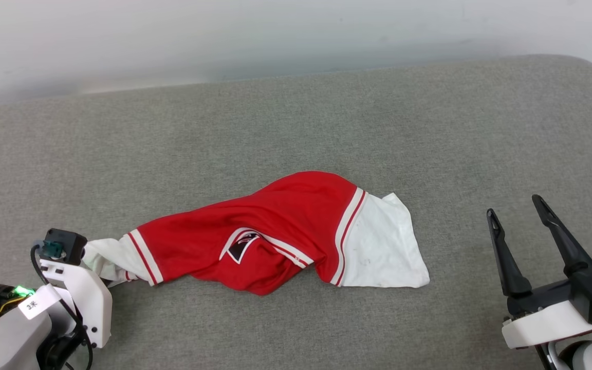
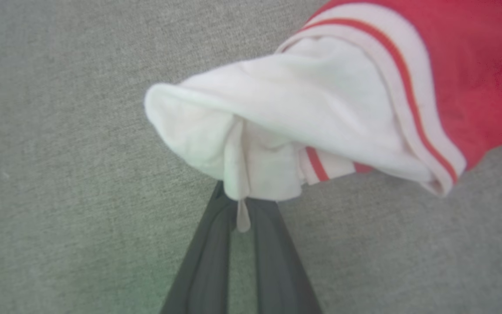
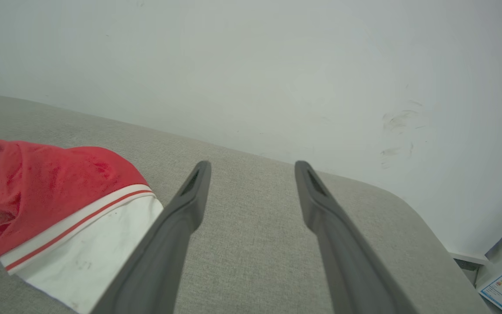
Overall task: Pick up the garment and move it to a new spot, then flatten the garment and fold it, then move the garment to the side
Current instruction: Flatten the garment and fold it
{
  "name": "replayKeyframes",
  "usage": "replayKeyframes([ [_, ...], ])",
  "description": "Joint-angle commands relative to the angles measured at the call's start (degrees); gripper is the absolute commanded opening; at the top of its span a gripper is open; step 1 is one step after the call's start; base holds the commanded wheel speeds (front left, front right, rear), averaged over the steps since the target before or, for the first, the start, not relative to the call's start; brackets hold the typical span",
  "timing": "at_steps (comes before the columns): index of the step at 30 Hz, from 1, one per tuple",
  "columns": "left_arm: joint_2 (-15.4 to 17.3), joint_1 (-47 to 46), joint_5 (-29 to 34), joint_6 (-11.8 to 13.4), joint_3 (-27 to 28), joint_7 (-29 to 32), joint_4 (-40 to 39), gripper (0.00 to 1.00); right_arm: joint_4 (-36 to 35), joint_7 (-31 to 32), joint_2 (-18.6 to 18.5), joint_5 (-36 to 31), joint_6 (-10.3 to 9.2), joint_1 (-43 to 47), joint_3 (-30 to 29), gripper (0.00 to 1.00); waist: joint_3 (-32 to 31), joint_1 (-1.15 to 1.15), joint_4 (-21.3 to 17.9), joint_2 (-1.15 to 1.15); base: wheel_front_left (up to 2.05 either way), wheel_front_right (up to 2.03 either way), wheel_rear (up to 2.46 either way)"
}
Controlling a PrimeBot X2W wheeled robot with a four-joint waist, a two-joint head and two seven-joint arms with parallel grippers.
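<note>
Grey fabric-covered pad (image 1: 429, 128), rounded at far right corner. Bears the garment (image 1: 275, 231) near the middle: red body crumpled, one white sleeve flat to the right, the other stretched out toward the left.

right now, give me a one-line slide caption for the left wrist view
Left gripper shut on the white sleeve of a red jersey over a grey cushion.
</note>
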Motion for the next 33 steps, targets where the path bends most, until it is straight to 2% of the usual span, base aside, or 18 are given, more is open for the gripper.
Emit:
replayKeyframes([
  [1,-0.46,2.38,-0.37,0.48,-0.33,-0.16,0.78,0.16,0.06,-0.12,-0.07,0.06,-0.04,0.83,-0.02,1.00,-0.34,0.00,0.33,0.00,0.00,0.00,0.00],
  [2,-0.25,1.84,0.16,0.97,0.04,-1.13,0.60,1.00,0.08,-0.12,-0.08,0.01,-0.04,1.00,-0.02,1.00,-0.54,0.00,0.51,0.00,0.00,0.00,0.00],
  [8,2.67,-2.98,1.79,2.33,2.20,-3.73,-2.92,1.00,0.13,-0.12,0.22,-0.20,-0.04,1.88,-0.11,1.00,-2.05,0.00,1.82,0.00,0.00,0.00,0.00],
  [12,6.08,-7.11,4.47,3.28,2.36,-1.98,-7.73,1.00,-0.10,-0.12,0.52,-0.23,-0.04,2.35,-0.22,1.00,-2.68,0.00,2.51,0.00,0.00,0.00,0.00],
  [16,7.90,-10.81,5.32,3.10,2.40,2.12,-14.15,1.00,-0.45,-0.12,0.68,-0.28,-0.04,2.32,-0.13,1.00,-2.83,0.00,2.95,0.00,0.00,0.00,0.00],
  [24,6.50,-14.80,2.64,-0.78,-1.64,17.94,-22.23,1.00,-0.85,-0.12,-0.18,-0.34,-0.04,0.48,1.40,1.00,-1.65,0.00,1.94,0.00,0.00,0.00,0.00],
  [33,4.84,-15.79,1.74,-3.97,-6.20,28.23,-21.89,1.00,-1.17,-0.12,-0.84,-0.30,-0.04,-1.28,2.08,1.00,1.09,0.00,-0.34,0.00,0.00,0.00,0.00],
])
